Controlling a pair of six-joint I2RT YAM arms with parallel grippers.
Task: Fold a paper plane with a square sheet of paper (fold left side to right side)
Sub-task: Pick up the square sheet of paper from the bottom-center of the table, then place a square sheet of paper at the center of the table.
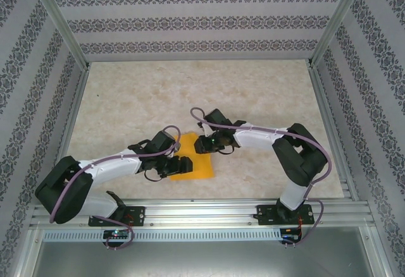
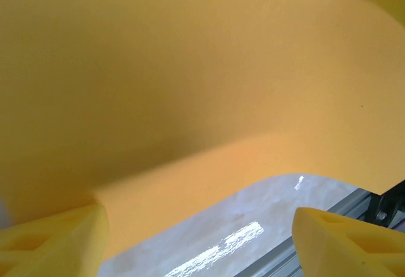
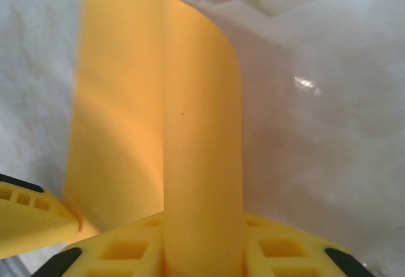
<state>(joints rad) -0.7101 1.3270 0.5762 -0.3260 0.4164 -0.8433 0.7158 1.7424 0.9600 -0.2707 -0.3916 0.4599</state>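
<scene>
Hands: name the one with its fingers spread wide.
The left hand: its fingers stand far apart, while the right hand is closing on the paper at its curled fold.

square sheet of paper | bright orange, plain | one side lifted, curling over | apparently uncreased

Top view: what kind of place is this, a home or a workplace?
Probably a robot test cell, not a home: an aluminium frame with patterned walls closes in the table, and the left arm and right arm, bolted to a rail at its near edge, work on orange paper.
</scene>
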